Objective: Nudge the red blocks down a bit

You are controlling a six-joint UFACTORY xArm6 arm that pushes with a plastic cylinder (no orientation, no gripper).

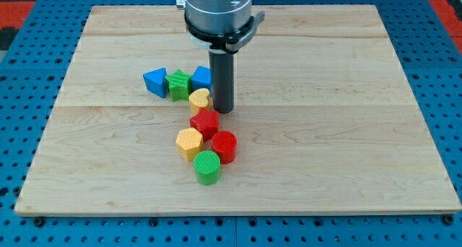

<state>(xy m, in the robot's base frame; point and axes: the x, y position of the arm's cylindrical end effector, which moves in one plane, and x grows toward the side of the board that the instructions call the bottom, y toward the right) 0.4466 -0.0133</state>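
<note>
Eight blocks lie on the wooden desk (325,74), all gathered near its middle: two red, two yellow, two green and two blue.

At the top of the cluster sit a blue triangular block (154,81), a green star-shaped block (177,84) and a blue cube (202,77), touching in a row. Just below them is a yellow heart-shaped block (200,99).

The red star-shaped block (205,122) lies directly under the yellow heart, touching it. The red cylinder (224,146) sits just below and to the view's right of the star. A yellow hexagonal block (189,142) rests to the view's left of the red cylinder, and a green cylinder (208,167) is lowest.

The arm has no gripper, only a rod; the tip (223,111) stands just to the view's right of the yellow heart, above the red star. No containers appear.
</note>
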